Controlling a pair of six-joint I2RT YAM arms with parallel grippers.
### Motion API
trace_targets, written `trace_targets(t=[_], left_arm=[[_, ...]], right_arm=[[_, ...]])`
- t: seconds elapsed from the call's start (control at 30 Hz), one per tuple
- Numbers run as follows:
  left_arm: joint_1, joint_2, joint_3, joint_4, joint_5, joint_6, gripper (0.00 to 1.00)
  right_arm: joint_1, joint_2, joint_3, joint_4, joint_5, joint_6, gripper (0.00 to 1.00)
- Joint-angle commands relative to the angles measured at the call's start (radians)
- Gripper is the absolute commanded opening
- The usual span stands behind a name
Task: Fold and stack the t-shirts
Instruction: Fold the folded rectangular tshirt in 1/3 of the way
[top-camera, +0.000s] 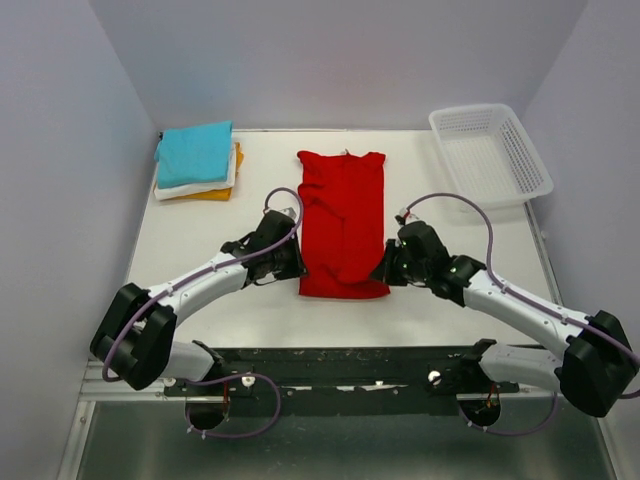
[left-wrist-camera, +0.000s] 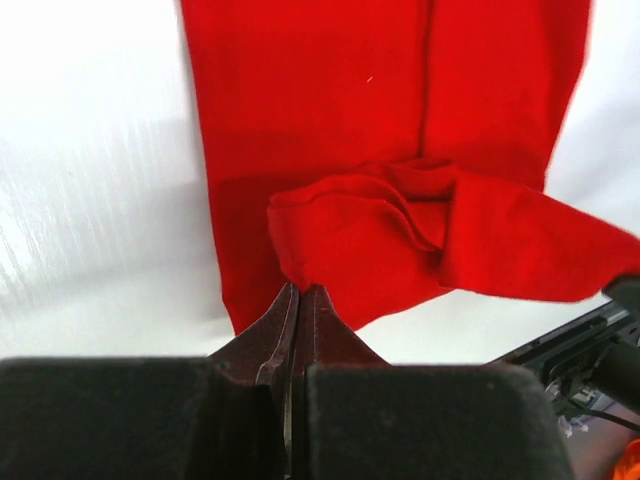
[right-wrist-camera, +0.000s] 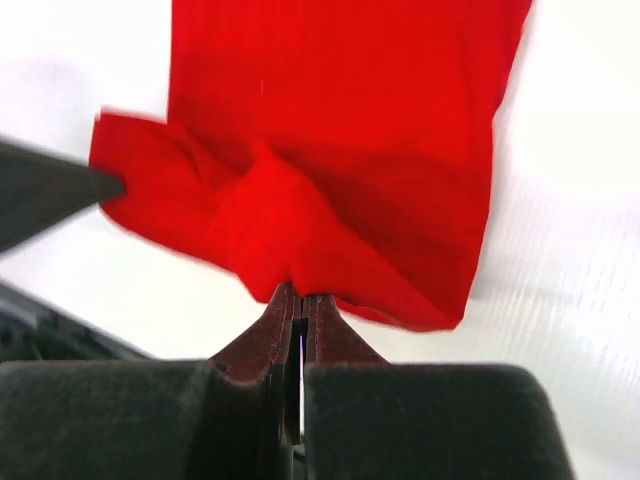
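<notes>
The red t-shirt lies folded into a long strip in the middle of the table, collar end far. My left gripper is shut on its near left corner, seen in the left wrist view with red cloth pinched and lifted. My right gripper is shut on the near right corner, seen in the right wrist view with the cloth bunched above it. The near hem is raised and bowed over the strip. A folded stack with the turquoise shirt on top of white and orange-yellow sits far left.
A white plastic lattice basket stands at the far right corner of the white table. Grey walls close in the left, right and back. The arms' black base rail runs along the near edge.
</notes>
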Motion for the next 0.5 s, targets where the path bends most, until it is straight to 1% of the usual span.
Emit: trace_targets(t=[0.0,0.07,0.17,0.37,0.47], left_arm=[[0.01,-0.021,0.105,-0.032,-0.1,0.046,0.0],[0.016,-0.002,0.151,-0.061,-0.116,0.058,0.0],[0.034,0.017,0.194,-0.052,-0.153,0.078,0.0],[0.099,0.102,0.294,-0.031,-0.135,0.135,0.0],[0.13,0.173,0.342,-0.01,-0.083,0.153,0.0]], right_arm=[[-0.02,0.076,0.138,-0.017,0.257,0.054,0.01],[-0.039,0.117,0.187,-0.015,0.304,0.052,0.01],[-0.09,0.17,0.246,-0.007,0.338,0.05,0.01],[-0.154,0.263,0.307,0.107,0.317,-0.002,0.01],[-0.173,0.339,0.343,0.135,0.309,-0.019,0.01]])
